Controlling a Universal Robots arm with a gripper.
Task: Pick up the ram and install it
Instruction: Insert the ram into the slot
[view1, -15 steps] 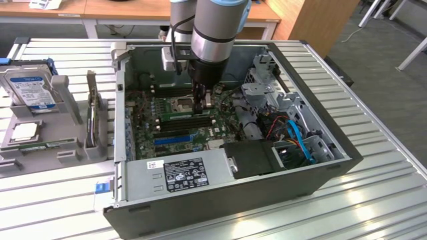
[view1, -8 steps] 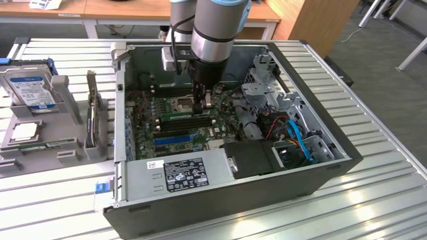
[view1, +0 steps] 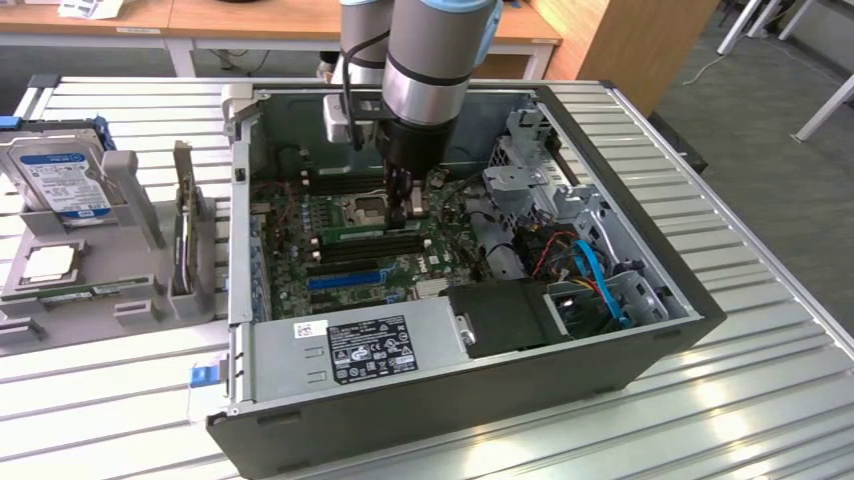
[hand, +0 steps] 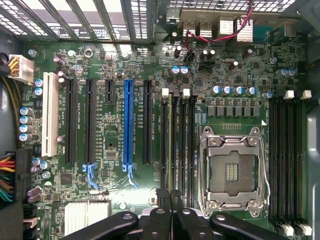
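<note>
An open computer case (view1: 441, 420) is seen lying on a slatted metal worktop (view1: 761, 400). The robot arm (view1: 434, 60) is pictured reaching inside it above the motherboard (view1: 334, 275), and a hard drive (view1: 60, 180) is stood in a holder at the exterior view's left. The gripper (view1: 412, 208) is shown closed, its tips at one end of the ram (view1: 374, 233), which is lodged in a memory slot beside the open processor socket (hand: 232, 170); whether the stick is pinched cannot be told.
</note>
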